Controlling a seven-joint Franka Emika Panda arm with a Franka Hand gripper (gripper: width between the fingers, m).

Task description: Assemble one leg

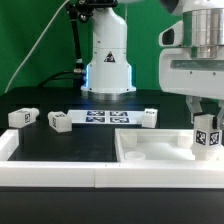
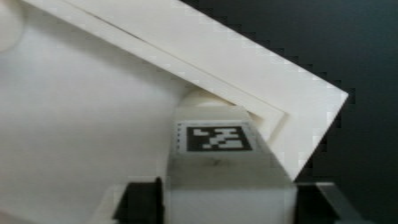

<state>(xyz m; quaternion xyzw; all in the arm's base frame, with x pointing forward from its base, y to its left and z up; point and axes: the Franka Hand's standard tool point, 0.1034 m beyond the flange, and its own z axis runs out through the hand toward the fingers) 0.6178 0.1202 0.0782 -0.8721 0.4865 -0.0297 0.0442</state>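
Observation:
My gripper (image 1: 207, 128) is shut on a leg (image 1: 207, 136), a short white post with a black-and-white tag, and holds it upright over the corner of the large white rimmed panel (image 1: 140, 152) at the exterior view's right. In the wrist view the leg (image 2: 217, 150) sits between my fingers (image 2: 146, 200), its end at the panel's (image 2: 125, 90) corner. Whether it touches the panel is hidden. Three more legs lie on the black table: two at the left (image 1: 22, 118) (image 1: 60, 122) and one (image 1: 149, 118) in the middle.
The marker board (image 1: 105, 117) lies flat behind the panel. A white rim (image 1: 10, 150) stands on the table, with black table top also in front of it. The robot base (image 1: 108, 60) stands at the back.

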